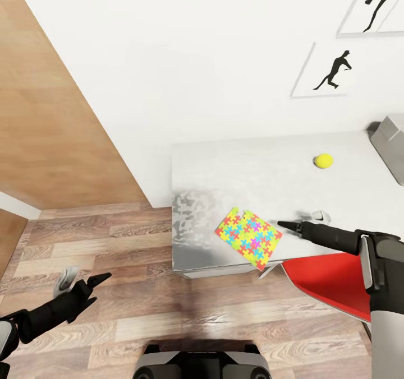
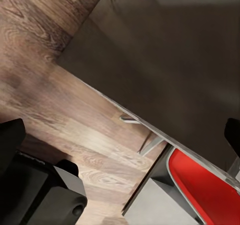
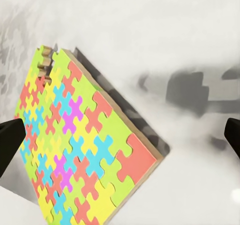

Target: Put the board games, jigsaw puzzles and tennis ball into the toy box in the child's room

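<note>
Unlettered jigsaw puzzle (image 3: 85,145) on the table

The light-grey table (image 1: 252,171) in front of me stands against the white wall on the wooden floor (image 1: 112,289). On it lie a jigsaw puzzle (image 1: 248,238) near the front edge, a tennis ball (image 1: 324,160) further back, and the toy box (image 1: 393,143) at my right.

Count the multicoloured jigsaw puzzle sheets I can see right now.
1. The multicoloured jigsaw puzzle sheet lies at the light-grey table's front edge, near the right gripper. A second one may be outside the view.
</note>
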`<state>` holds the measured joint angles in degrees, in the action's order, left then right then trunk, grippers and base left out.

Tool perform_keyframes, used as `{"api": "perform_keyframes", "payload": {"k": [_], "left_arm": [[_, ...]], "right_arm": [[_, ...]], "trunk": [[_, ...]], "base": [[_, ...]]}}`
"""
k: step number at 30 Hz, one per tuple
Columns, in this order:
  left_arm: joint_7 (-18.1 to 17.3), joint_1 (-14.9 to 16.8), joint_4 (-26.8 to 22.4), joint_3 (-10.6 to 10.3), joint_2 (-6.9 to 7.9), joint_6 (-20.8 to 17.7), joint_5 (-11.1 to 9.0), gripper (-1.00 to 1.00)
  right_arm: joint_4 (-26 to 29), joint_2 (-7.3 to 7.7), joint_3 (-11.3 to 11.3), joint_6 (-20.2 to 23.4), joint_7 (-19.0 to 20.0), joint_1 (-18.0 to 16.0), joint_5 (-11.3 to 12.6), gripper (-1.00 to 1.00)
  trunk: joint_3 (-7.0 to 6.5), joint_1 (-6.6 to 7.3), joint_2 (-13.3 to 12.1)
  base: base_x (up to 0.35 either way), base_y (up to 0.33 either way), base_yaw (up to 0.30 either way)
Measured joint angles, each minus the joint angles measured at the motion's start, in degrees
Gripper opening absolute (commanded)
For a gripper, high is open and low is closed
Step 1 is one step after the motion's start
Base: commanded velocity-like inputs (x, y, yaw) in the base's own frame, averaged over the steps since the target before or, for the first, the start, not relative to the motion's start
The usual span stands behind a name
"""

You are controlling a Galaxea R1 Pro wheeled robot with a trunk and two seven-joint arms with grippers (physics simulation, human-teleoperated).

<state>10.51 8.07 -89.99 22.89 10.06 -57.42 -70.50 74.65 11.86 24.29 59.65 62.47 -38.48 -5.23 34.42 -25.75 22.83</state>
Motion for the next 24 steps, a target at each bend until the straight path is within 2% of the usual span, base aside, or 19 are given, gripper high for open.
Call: {"api": "perform_keyframes", "payload": {"k": [10, 24], "left_arm": [[-0.12, 0.05, 0.09, 0.00, -0.13, 0.00, 2.92, 1.00], [-0.20, 0.07, 0.19, 0.00, -0.20, 0.00, 4.19, 1.00]], "right_arm": [[-0.17, 0.00, 0.04, 0.00, -0.05, 0.03, -0.07, 1.00], [-0.24, -0.10, -0.02, 0.00, -0.07, 0.04, -0.10, 1.00]], "trunk": [[0.00, 0.00, 0.00], [0.00, 0.00, 0.00]], "base": [[0.000, 0.000, 0.000], [0.000, 0.007, 0.000]]}}
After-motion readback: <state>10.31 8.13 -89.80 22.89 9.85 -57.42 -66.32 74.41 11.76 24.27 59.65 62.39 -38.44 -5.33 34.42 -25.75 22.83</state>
